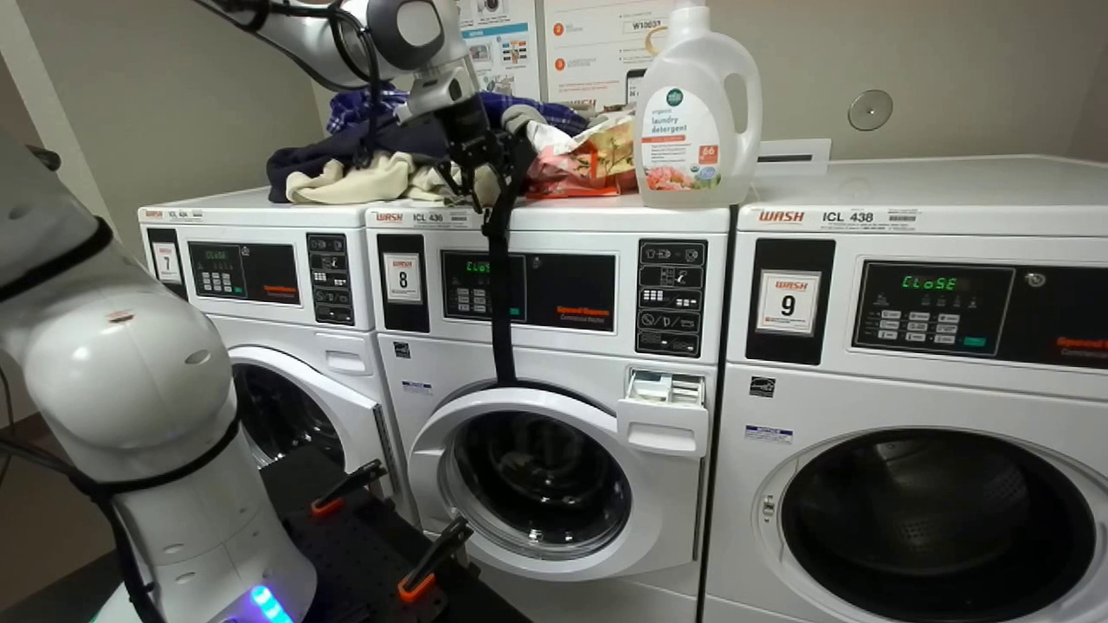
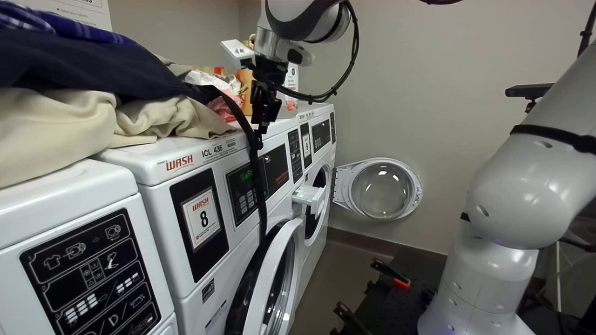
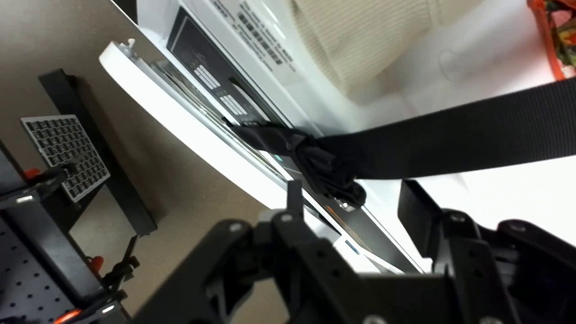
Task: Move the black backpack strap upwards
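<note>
The black backpack strap hangs down the front of washer 8, over its control panel, in both exterior views. Its upper part runs back over the washer's top edge to the clothes heap. A bunched, buckle-like part sits near that edge. In the wrist view the strap crosses just beyond the fingertips, wide and flat at the right. My gripper is open, its fingers apart, with the bunched part showing beyond the gap. In both exterior views the gripper points down beside the strap. The bag cannot be made out.
A clothes heap lies on the washers' tops. A detergent bottle and a red-orange bag stand right of it. Washer 8's round door is ajar and its detergent drawer is pulled out.
</note>
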